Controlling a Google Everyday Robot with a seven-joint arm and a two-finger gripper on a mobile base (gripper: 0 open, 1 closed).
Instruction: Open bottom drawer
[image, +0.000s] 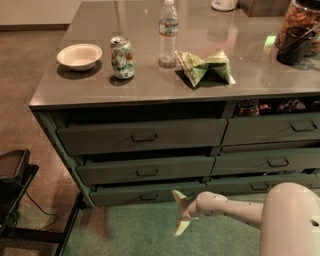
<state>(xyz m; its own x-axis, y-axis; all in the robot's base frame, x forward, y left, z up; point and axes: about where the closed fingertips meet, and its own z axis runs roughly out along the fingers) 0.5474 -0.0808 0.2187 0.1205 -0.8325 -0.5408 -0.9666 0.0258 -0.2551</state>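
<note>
The robot's gripper (180, 213) hangs low before the cabinet, fingers spread wide and holding nothing, with the bottom drawer (120, 195) at its ten o'clock. The loop pull (149, 197) is ungrasped and the front sits nearly flush, so grasping and pulling both appear left to do.

We see a round white bowl (79, 55), green metal can (122, 58), clear plastic bottle (168, 35) and crumpled green foil bag (204, 67).

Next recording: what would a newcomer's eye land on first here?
The white arm at the lower right, its gripper open low in front of the bottom drawer, just right of its pull. Above, the grey countertop carries a bowl, a soda can, a water bottle and a green bag.
</note>
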